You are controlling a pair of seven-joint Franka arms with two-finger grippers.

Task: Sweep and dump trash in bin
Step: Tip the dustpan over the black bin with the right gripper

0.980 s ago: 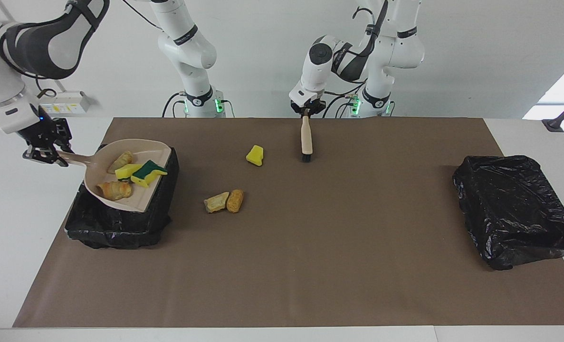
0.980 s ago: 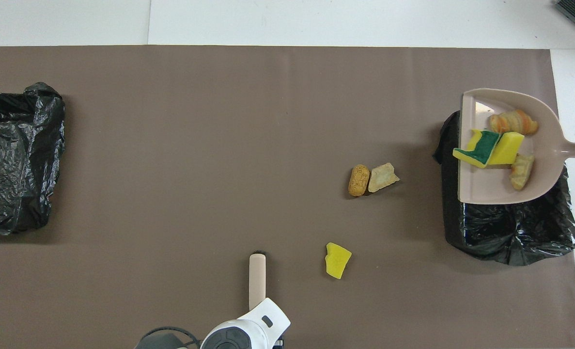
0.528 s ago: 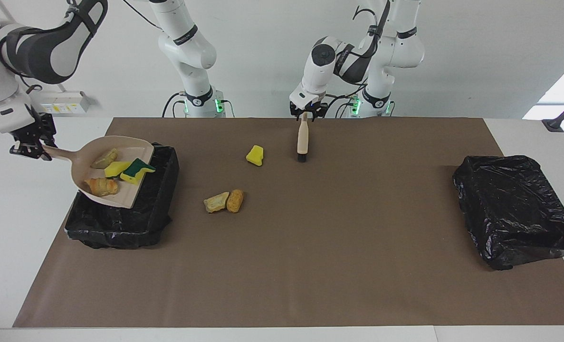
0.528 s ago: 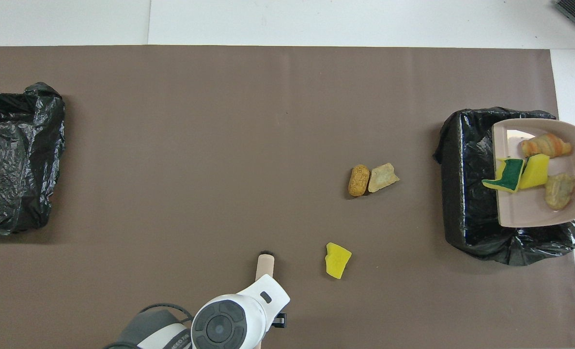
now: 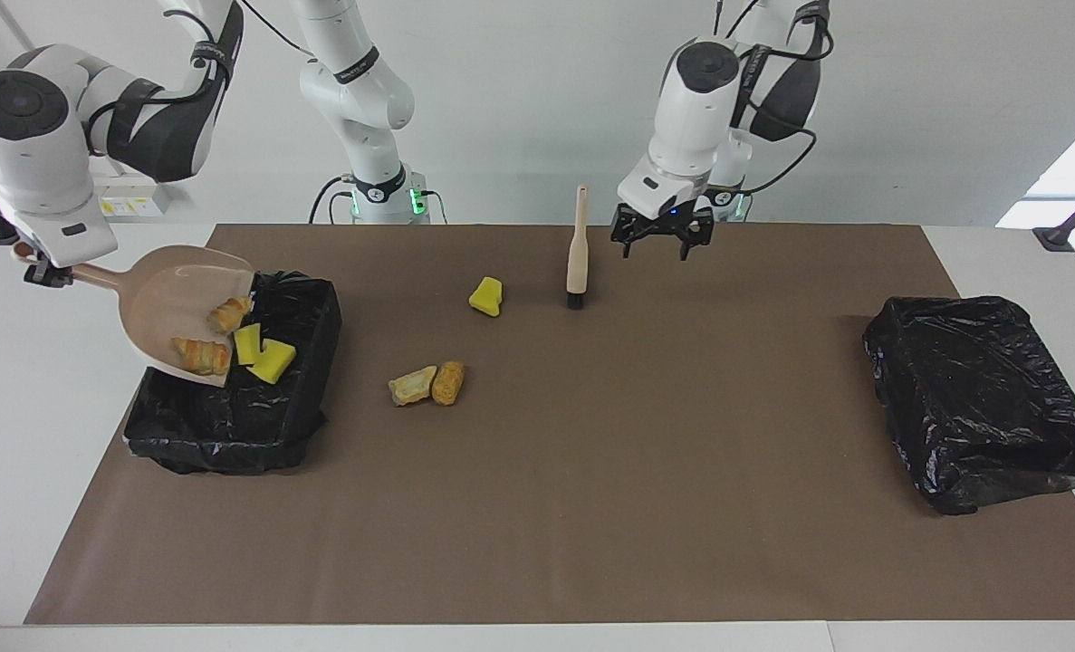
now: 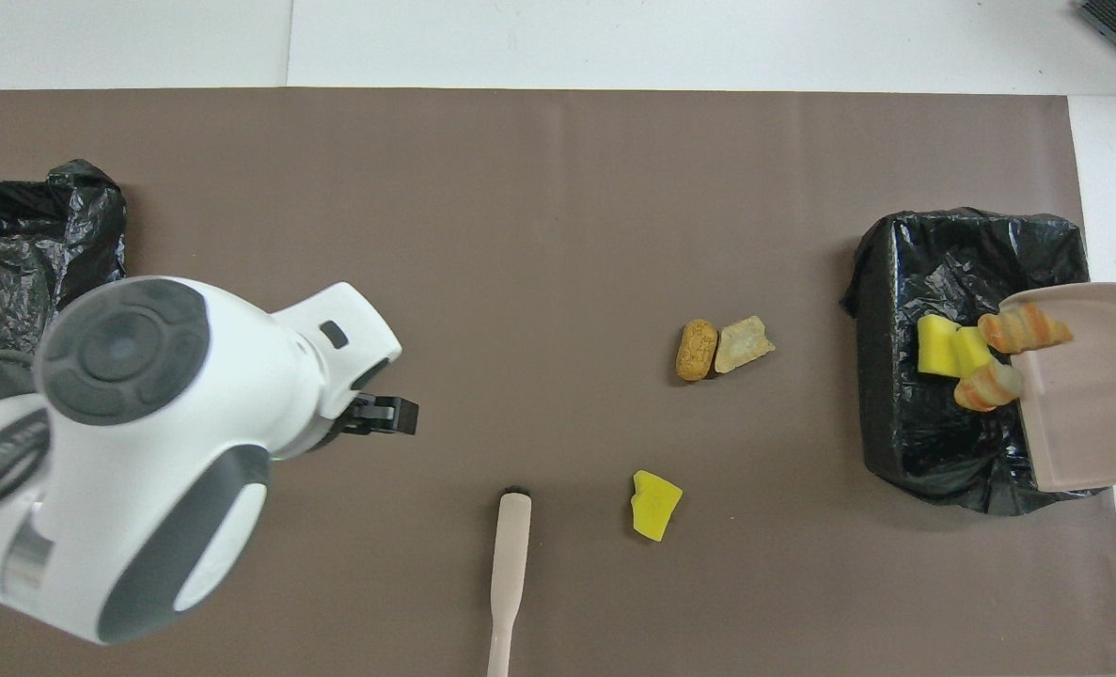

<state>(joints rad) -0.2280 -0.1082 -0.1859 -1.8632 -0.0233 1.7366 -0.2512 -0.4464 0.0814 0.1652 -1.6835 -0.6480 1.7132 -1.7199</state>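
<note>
- The beige plastic dustpan [image 5: 175, 312] is held by its handle in the right gripper [image 5: 41, 269], fingers clamped on the handle, tilted steeply over the black-lined bin [image 5: 234, 426] at the right arm's end of the surface.
- Four scraps are seen sliding off the pan's lip into that bin: two yellow sponge pieces [image 5: 263, 353] and two golden-brown bread-like chunks [image 5: 200, 355].
- Three scraps lie on the brown mat: a yellow sponge wedge [image 5: 486, 297] and a tan and a golden chunk [image 5: 428, 384] touching each other.
- The left gripper [image 5: 662, 243] hangs with fingers apart, holding nothing, just beside the upright wooden-handled brush [image 5: 578, 249].
- The brush's long axis is vertical, bristles on the mat; the left arm is judged nearer it.
- A second black-lined bin [image 5: 981, 398] sits at the left arm's end.
</note>
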